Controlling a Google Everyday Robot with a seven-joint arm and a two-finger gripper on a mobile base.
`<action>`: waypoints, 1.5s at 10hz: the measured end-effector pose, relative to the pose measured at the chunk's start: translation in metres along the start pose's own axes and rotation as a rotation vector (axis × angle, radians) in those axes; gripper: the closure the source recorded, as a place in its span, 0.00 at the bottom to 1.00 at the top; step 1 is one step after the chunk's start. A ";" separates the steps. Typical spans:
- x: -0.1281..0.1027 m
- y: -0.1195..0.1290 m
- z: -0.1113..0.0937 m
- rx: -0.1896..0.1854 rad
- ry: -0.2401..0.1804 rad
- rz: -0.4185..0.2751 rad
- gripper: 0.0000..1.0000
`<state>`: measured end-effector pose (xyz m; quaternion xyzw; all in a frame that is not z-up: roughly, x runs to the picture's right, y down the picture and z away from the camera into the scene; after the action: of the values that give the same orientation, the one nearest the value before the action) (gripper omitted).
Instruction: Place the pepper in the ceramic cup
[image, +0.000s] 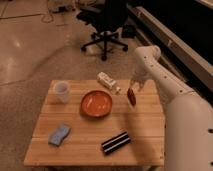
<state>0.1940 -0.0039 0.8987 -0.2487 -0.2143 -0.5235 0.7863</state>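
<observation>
The pepper (131, 96) is slim and dark red-brown. It lies just under my gripper (133, 88), which is part open, on the right part of the wooden table (142, 125). The white ceramic cup (61, 91) stands upright at the table's far left corner, well away from the gripper. The wide orange-red bowl (96, 103) sits between the cup and the pepper.
A white oblong carton (106, 80) lies at the table's back edge, with a tiny pale piece (118, 90) beside it. A blue sponge (59, 134) lies front left and a black bar (116, 142) front centre. An office chair (106, 25) stands behind the table.
</observation>
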 end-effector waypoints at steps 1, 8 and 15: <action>0.005 0.003 0.000 -0.009 -0.004 -0.016 0.55; 0.008 0.015 0.007 0.051 0.005 -0.021 0.66; 0.005 0.013 0.007 0.037 0.021 -0.014 0.57</action>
<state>0.2073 0.0008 0.9053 -0.2270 -0.2172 -0.5273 0.7894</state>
